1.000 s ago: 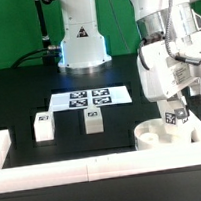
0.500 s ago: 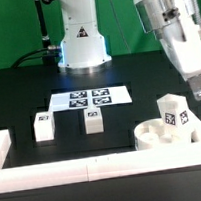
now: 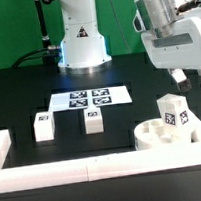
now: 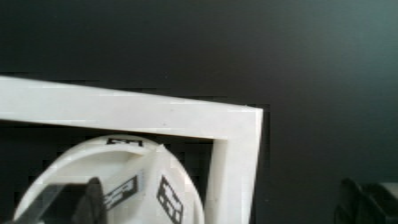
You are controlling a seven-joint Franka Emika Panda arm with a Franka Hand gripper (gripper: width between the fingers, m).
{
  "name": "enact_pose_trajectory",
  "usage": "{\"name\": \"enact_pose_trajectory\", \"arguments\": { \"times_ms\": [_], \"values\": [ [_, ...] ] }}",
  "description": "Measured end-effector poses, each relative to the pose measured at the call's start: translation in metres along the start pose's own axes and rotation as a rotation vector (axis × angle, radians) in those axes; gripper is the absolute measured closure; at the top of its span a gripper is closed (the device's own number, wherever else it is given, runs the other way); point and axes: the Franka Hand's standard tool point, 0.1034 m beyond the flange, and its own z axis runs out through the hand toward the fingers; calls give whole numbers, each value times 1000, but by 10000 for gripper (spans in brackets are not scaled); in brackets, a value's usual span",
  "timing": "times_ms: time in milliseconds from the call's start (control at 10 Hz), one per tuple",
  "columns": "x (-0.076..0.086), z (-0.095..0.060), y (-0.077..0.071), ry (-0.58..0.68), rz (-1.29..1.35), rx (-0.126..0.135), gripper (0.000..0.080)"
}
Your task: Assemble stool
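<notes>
The round white seat disc (image 3: 153,136) lies at the exterior view's right front, in the corner of the border rails. One white tagged leg (image 3: 173,116) stands upright on it; this leg also shows in the wrist view (image 4: 134,185). Two more tagged legs (image 3: 43,126) (image 3: 92,119) stand loose on the black table to the exterior view's left. My gripper (image 3: 192,81) hangs above and slightly right of the mounted leg, apart from it. In the wrist view my gripper (image 4: 214,208) has its dark fingertips (image 4: 63,203) wide apart, open and empty.
The marker board (image 3: 88,97) lies flat in the middle behind the loose legs. White border rails (image 3: 66,171) run along the front and sides; their corner shows in the wrist view (image 4: 214,112). The robot base (image 3: 80,40) stands at the back.
My gripper let go of the leg, which stays upright on the seat disc. It then rose up and away to the exterior view's right.
</notes>
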Motion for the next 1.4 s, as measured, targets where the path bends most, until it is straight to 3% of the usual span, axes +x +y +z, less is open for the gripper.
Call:
{"name": "enact_pose_trajectory", "arguments": {
  "times_ms": [100, 200, 400, 500, 600, 700, 900, 1200, 1400],
  "values": [
    [1, 0, 0, 5, -98, -3, 151],
    [2, -3, 1, -12, -318, -54, 151],
    [-4, -6, 1, -27, -602, -122, 151],
    [2, -6, 1, -7, -654, -101, 151],
    [12, -9, 1, 76, -687, -39, 151],
    [12, -8, 7, 68, -761, -62, 151],
    [14, -8, 6, 73, -908, -74, 151],
    [8, -6, 6, 21, -1499, -242, 151],
    [18, 2, 13, -3, -1664, -267, 151]
  ]
}}
